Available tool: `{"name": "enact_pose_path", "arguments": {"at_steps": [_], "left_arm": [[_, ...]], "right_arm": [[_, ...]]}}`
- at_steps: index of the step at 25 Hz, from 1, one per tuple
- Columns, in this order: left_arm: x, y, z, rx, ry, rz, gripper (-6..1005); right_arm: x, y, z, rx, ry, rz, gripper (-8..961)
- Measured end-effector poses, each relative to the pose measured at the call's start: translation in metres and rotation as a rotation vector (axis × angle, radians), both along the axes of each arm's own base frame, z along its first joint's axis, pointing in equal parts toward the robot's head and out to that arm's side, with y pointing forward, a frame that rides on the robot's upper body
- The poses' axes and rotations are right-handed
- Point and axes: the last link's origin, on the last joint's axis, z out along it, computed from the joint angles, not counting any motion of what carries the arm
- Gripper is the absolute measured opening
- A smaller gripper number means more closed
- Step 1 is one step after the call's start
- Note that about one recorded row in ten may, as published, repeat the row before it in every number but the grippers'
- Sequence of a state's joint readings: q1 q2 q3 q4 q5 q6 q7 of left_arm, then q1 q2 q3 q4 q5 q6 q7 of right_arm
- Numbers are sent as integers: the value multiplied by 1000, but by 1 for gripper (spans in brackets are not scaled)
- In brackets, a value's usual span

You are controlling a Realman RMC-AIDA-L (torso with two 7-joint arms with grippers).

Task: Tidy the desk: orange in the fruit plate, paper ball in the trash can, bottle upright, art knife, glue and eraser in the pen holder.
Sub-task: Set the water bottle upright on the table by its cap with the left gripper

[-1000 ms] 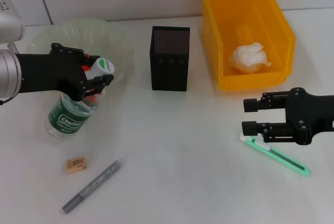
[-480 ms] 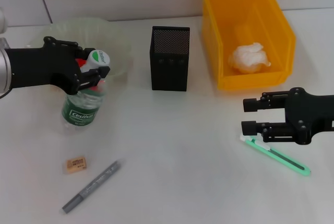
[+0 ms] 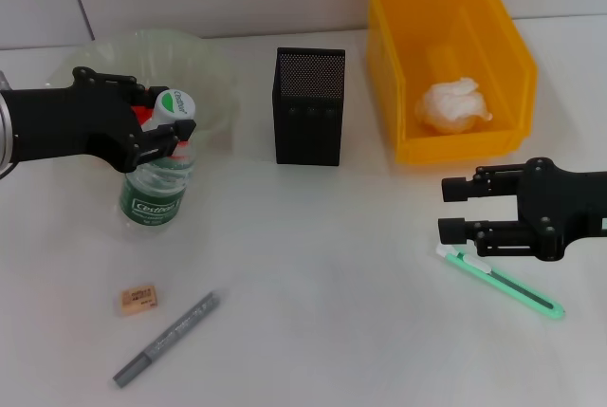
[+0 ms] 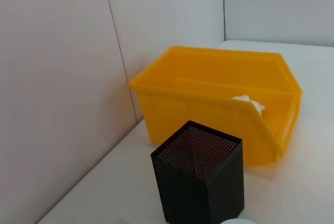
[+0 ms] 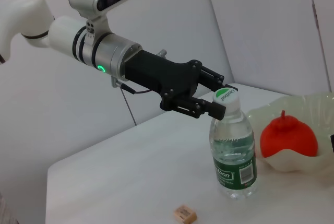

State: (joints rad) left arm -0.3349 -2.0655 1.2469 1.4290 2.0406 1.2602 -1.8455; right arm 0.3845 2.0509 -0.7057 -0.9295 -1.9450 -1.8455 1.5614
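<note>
Three views, taken in turn.

Head view, left gripper (image 3: 169,135): near the table's left edge, fingers closed on the neck of the bottle (image 3: 158,179), just under its cap.
Head view, bottle: standing close to upright on the table, just in front of the fruit plate (image 3: 204,70).
Head view, orange (image 3: 142,115): only a red-orange sliver shows behind the left gripper, in the fruit plate at the table's back left.
Head view, pen holder (image 3: 309,105): black mesh box at the middle of the table's back edge.
Head view, trash can (image 3: 493,61): yellow bin at the back right, the paper ball (image 3: 453,104) lying inside.
Head view, right gripper (image 3: 459,210): near the table's right edge, fingers apart and holding nothing, above the far end of the art knife (image 3: 503,283).
Head view, eraser (image 3: 137,299): front left, just beside the glue (image 3: 167,338), a small tan block.

Left wrist view, pen holder (image 4: 201,181): upright, with the trash can (image 4: 209,98) just behind it and the paper ball (image 4: 247,102) showing over the bin's front lip.

Right wrist view, left gripper (image 5: 222,100): closed on the neck of the bottle (image 5: 233,153), which stands on its base.
Right wrist view, orange (image 5: 288,138): sitting in the fruit plate (image 5: 297,161), beside the bottle.
Right wrist view, eraser (image 5: 185,214): flat on the table, near the bottle's base.
</note>
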Motion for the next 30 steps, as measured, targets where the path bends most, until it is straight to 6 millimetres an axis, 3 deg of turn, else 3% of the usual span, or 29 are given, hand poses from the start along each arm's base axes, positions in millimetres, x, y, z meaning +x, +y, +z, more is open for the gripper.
{"name": "enact_pose_path", "arguments": {"at_steps": [30], "left_arm": [[-9, -5, 10, 19, 1, 25, 437]], "right_arm": [[-5, 6, -1, -11, -9, 13, 602]]}}
